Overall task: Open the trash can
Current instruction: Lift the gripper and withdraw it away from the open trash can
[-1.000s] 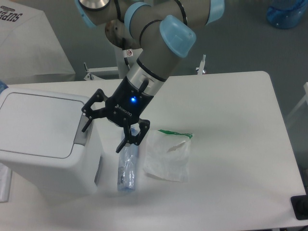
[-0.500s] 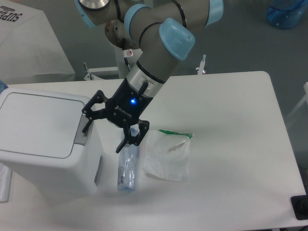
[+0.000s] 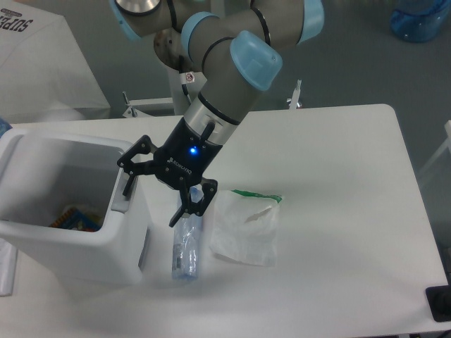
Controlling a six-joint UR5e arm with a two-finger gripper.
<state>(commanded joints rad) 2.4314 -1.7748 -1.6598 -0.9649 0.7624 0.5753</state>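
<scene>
So there's just the one fixed camera view here. Big change from half a second ago: the trash can (image 3: pixel 63 211) at the left end of the table (image 3: pixel 338 211) is open now. The flat white lid that covered the top earlier is swinging up, a blur at the can's left side, and you can look straight down inside, where something colourful sits at the bottom, too small to tell what it is.

The gripper (image 3: pixel 151 186) has barely shifted since then, maybe a touch lower and to the left. It hangs right at the can's right rim, by the grey push tab (image 3: pixel 123 201). Its fingers are spread wide and hold nothing, with one finger (image 3: pixel 130 165) over the tab edge and the other out above the bottle (image 3: pixel 185 246).

That clear bottle lies on the table just beside the can, same spot as before. The white bag (image 3: pixel 244 225) with a green edge lies just right of it, also unmoved.
</scene>
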